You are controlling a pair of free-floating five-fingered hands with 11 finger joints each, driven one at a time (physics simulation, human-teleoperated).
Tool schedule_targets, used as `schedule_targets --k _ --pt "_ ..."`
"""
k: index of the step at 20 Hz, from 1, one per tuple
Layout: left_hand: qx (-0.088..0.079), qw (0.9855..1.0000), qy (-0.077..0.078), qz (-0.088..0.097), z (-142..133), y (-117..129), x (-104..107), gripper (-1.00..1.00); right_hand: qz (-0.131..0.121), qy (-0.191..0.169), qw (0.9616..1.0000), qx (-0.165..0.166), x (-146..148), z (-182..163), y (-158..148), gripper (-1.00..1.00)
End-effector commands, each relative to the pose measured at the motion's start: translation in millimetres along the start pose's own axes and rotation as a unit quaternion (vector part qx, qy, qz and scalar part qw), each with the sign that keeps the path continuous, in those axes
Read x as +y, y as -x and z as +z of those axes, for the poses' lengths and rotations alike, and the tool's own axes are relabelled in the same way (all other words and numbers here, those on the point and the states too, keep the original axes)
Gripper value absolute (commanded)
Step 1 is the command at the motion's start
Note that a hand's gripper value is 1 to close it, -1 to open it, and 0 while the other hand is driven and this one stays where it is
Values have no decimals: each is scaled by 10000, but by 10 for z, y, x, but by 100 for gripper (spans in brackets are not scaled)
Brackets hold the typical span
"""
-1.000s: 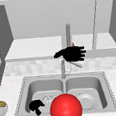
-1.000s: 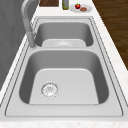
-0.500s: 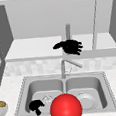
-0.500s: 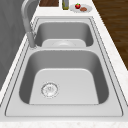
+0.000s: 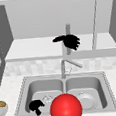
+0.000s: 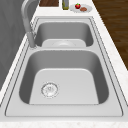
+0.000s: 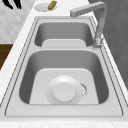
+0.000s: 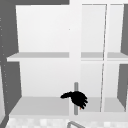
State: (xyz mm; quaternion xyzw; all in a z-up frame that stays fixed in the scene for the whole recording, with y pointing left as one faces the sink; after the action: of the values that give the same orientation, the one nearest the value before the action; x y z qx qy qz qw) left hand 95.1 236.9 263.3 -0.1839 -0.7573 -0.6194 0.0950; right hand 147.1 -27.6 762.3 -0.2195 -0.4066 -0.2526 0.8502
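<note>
My right hand point(image 5: 69, 41) floats high above the sink, in front of a vertical grey handle point(image 5: 67, 29) on the wall cabinet. Its thumb sticks out to the left and its fingers are loosely bent, holding nothing that I can see. The upper view shows the same hand point(image 8: 78, 98) over the handle point(image 8: 76, 86), just above the lowest shelf point(image 8: 40, 103). My left hand point(image 5: 35, 106) hangs low in front of the left basin, fingers relaxed and pointing down; its fingers point(image 7: 12, 3) also show in the right side view. A large red ball point(image 5: 65, 108) sits at the bottom centre.
The double sink point(image 5: 107, 89) has a faucet point(image 5: 63, 66) at its back middle. A white dish point(image 7: 63, 91) lies in the right basin. A plate with brown, bread-like food is on the left counter. On the right counter are a plate with red fruit point(image 6: 80, 8) and a bottle point(image 6: 65, 3).
My right hand has risen from just above the faucet to the level of the cabinet handle. The left hand and the red ball have stayed put.
</note>
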Motion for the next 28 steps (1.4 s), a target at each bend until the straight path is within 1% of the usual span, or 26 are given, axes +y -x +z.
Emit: schedule_targets --k 1,4,5,6,7,10,11,12,13,19,24,26,28 --pt "0 10000 0 0 0 0 0 0 -430 -48 9990 -109 -72 -58 -133 -100" --pt "0 10000 0 0 0 0 0 0 -477 -268 9984 -144 -181 -118 -191 -100" --pt "0 10000 0 0 0 0 0 0 -474 -282 9984 -153 -191 -128 -202 -100" --pt "0 10000 0 0 0 0 0 0 -294 -238 9991 -197 -153 -149 -201 -100" --pt "0 10000 0 0 0 0 0 0 -329 -243 9987 -319 -166 -157 -208 -100" --pt "0 10000 0 0 0 0 0 0 -361 -244 9977 -510 -164 -205 -229 -100" --pt "0 10000 0 0 0 0 0 0 -333 -236 9977 -532 -115 -256 -205 -100" --pt "0 10000 0 0 0 0 0 0 -240 -204 9980 -546 -68 -336 -199 -100" --pt "0 10000 0 0 0 0 0 0 -235 -184 9977 -609 -52 -372 -211 -100" --pt "0 10000 0 0 0 0 0 0 -312 -205 9956 -864 70 -613 -107 -100" --pt "0 10000 0 0 0 0 0 0 -486 -231 9910 -1223 73 -755 -65 -100" --pt "0 10000 0 0 0 0 0 0 -533 -226 9903 -1265 107 -864 -56 -100" --pt "0 10000 0 0 0 0 0 0 -518 -208 9900 -1296 187 -967 -56 -100"
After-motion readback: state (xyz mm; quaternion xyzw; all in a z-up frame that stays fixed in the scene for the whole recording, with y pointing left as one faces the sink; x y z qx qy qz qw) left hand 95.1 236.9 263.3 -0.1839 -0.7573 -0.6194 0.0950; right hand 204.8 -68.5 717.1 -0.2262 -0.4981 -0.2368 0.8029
